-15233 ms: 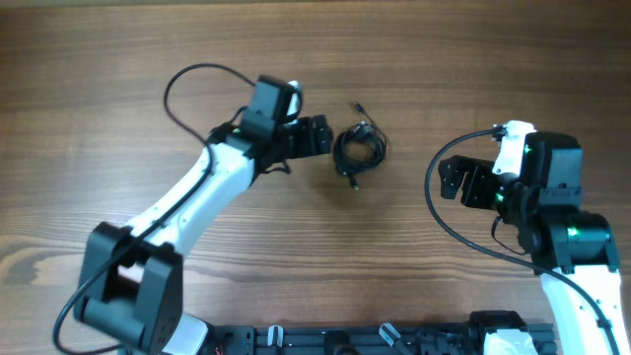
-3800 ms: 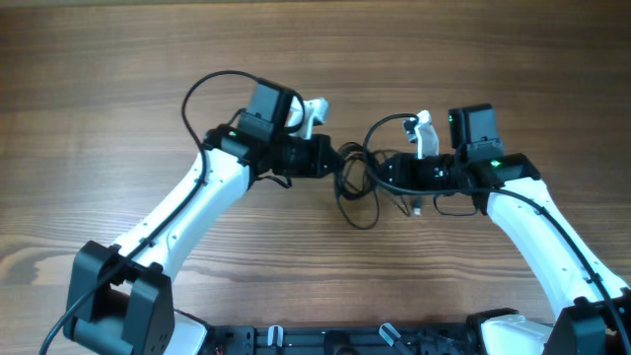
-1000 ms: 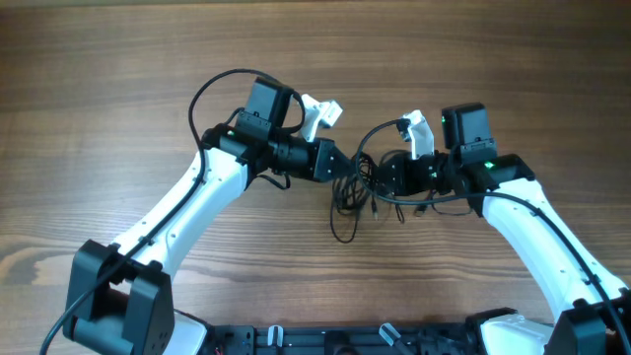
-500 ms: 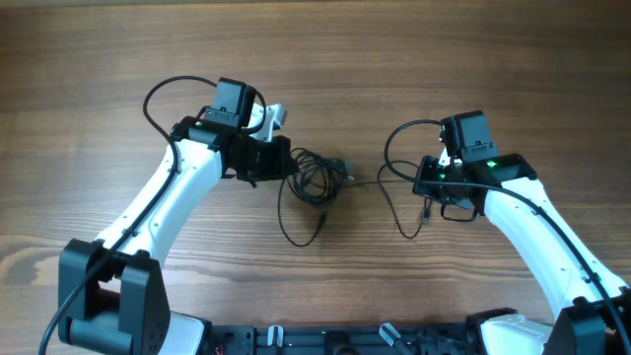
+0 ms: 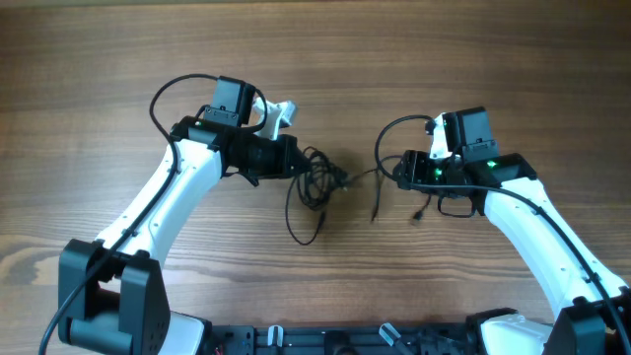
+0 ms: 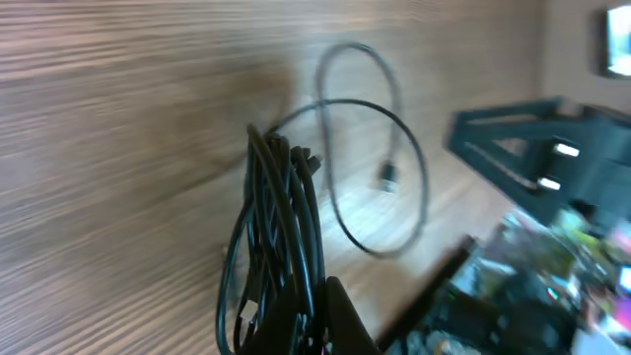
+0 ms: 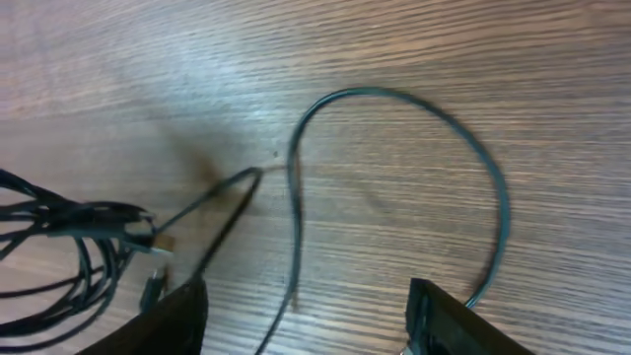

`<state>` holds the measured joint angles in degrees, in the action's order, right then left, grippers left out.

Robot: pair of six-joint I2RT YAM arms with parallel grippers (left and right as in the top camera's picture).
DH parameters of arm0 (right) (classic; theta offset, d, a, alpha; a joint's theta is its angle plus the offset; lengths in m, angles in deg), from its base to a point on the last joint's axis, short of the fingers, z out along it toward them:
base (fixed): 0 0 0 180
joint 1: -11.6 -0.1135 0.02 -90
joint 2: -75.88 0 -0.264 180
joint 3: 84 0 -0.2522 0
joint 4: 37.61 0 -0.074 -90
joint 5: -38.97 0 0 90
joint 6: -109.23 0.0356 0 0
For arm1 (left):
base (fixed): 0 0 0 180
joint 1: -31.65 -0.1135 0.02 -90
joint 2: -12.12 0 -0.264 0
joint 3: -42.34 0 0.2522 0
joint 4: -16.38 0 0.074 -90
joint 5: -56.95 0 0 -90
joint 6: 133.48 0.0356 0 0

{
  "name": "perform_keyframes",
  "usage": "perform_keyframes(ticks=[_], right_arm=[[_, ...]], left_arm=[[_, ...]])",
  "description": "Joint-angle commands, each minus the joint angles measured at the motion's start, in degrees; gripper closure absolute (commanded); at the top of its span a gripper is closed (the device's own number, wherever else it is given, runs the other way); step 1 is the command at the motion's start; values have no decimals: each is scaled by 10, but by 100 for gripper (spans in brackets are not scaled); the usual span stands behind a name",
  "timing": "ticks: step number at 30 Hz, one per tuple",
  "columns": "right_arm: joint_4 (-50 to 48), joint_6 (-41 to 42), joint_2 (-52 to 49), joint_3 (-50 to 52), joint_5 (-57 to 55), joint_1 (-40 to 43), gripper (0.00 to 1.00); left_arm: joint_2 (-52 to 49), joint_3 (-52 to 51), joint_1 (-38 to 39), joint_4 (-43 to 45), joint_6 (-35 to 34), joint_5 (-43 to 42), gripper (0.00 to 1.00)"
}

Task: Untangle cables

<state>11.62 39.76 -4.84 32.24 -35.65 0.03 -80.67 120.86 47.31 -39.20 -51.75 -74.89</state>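
My left gripper (image 5: 294, 161) is shut on a bundle of thin black cables (image 5: 317, 177) left of the table's centre. In the left wrist view the coils (image 6: 281, 217) rise out of the pinched fingers (image 6: 340, 316), and a loose cord with a small plug (image 6: 387, 177) loops beyond them. My right gripper (image 5: 400, 176) is open, just right of the bundle, holding nothing. A freed cord (image 5: 375, 200) trails from the bundle across the wood below it. In the right wrist view that cord (image 7: 232, 202) lies between the wide-spread fingers (image 7: 168, 316), with the bundle (image 7: 59, 232) at far left.
The bare wooden table (image 5: 99, 59) extends on all sides. The right arm's own thicker cable (image 7: 493, 197) arcs over the wood in front of its gripper. A dark rail (image 5: 375, 340) runs along the near edge between the arm bases.
My right gripper has opened and let go of the cord, which now lies loose on the table. The left gripper has shifted slightly right with the bundle still in it.
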Motion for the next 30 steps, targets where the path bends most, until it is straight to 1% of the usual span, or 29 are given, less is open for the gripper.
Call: perform_keyframes(ticks=[1,3,4,5,6,7,10,13,14,17,19,30], right_arm=[[-6,-41,-4,1,56,-1,32],[-11,-58,-4,1,82,-1,32],[-12,-56,-4,1,82,-1,32],[-12,-55,-4,1,82,-1,32],[-13,-55,-4,1,82,-1,32],[-14,-55,-4,1,82,-1,32],[-14,-55,-4,1,82,-1,32],[-14,-55,-4,1,82,-1,32],[-14,-55,-4,1,82,-1,32],[-14,-55,-4,1,82,-1,32],[-14,-56,-4,1,79,-1,32],[-12,-55,-4,1,73,-1,32]], left_arm=[[10,2,-3,2,77,-134,96],[10,2,-3,2,92,-147,96],[10,2,-3,2,92,-143,91],[10,2,-3,2,91,-137,79],[10,2,-3,1,91,-125,51],[10,2,-3,-2,91,-110,42],[10,2,-3,-19,91,-59,41],[10,2,-3,-31,90,-14,45],[10,2,-3,-37,75,30,46],[10,1,-3,-39,29,116,49],[10,1,-3,-39,18,121,50],[10,1,11,-55,18,111,50]])
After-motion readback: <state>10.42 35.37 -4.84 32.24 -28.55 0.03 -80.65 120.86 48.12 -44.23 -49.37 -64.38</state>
